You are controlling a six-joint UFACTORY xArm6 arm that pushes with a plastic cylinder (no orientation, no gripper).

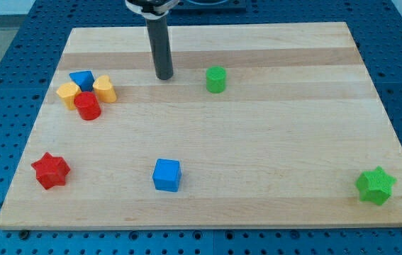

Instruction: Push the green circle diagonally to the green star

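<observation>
You have no claw on this arm, so there is nothing to call spread or pressed together; the arm ends in a plain dark rod, and my tip [164, 76] sits on the table [271, 142] in its upper middle part.

The green circle [216, 79] stands at about three o'clock from my tip, near it but clearly apart, with bare wood between them. It sits upright on the upper half of the table, a little to the right of the table's centre line.

The green star [376, 185] lies well away at roughly four o'clock from the green circle, close to the table's lower right corner.

At about nine o'clock from my tip you see a tight cluster near the table's left edge: a blue block [81, 80] of a shape you cannot quite make out at the top, a yellow block [68, 93] at its lower left, a yellow heart-like block [104, 88] at its right, and a red cylinder [87, 106] at the bottom, all touching or just beside one another.

A red star [50, 170] lies near the lower left corner, and a blue cube [166, 175] sits at about six o'clock from my tip, near the table's bottom edge.
</observation>
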